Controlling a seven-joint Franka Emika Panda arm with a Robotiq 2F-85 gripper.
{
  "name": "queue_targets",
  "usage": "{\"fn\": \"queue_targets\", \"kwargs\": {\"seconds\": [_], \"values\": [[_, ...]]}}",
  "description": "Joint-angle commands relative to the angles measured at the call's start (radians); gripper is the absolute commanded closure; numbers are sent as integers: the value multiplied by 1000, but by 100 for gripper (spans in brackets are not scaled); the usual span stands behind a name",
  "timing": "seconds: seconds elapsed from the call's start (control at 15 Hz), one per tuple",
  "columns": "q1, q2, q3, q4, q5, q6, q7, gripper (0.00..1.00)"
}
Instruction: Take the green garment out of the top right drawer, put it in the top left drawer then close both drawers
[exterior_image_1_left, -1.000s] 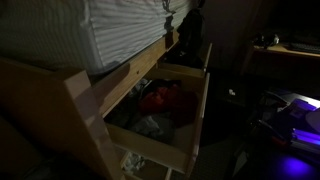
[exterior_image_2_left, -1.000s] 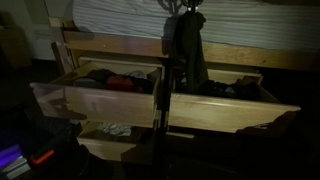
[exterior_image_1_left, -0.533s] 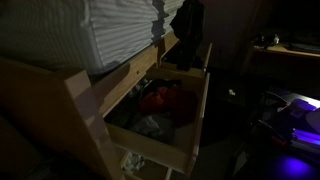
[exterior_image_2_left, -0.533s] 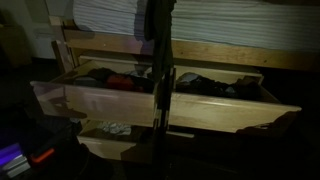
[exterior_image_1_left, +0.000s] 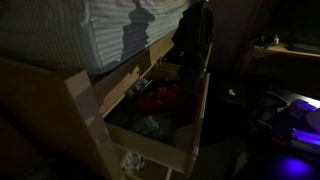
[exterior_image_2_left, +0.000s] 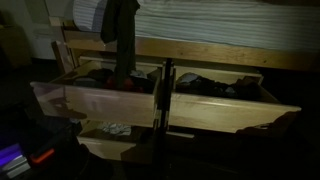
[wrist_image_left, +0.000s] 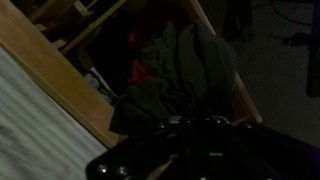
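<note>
The green garment (exterior_image_2_left: 120, 30) hangs from my gripper above the top left drawer (exterior_image_2_left: 90, 102), which is open and holds a red cloth (exterior_image_2_left: 120, 82) and dark clothes. The top right drawer (exterior_image_2_left: 235, 112) is open too, with dark clothes inside. In an exterior view the garment (exterior_image_1_left: 195, 40) hangs over the far end of the near open drawer (exterior_image_1_left: 198, 115). In the wrist view the garment (wrist_image_left: 190, 65) drapes below my gripper (wrist_image_left: 185, 128), whose fingers are lost in the dark. The gripper is shut on the garment.
Striped bedding (exterior_image_2_left: 220, 20) lies on the frame above the drawers. A lower pale drawer (exterior_image_2_left: 105, 148) stands open with clothes in it. A dark gap lies between the two top drawers. A purple-lit object (exterior_image_1_left: 295, 110) sits at one side.
The hanging garment has moved sideways, from over the top right drawer to over the top left drawer. Both drawers have stayed open.
</note>
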Motion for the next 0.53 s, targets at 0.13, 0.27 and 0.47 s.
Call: {"fn": "queue_targets", "kwargs": {"seconds": [0.13,0.27,0.47], "values": [[-4,14,-76,-265,139,263,-353,98],[-15,32,-81,-354,287,403,-508,98],[-26,59,-58,-428,529,520,-748,98]]}}
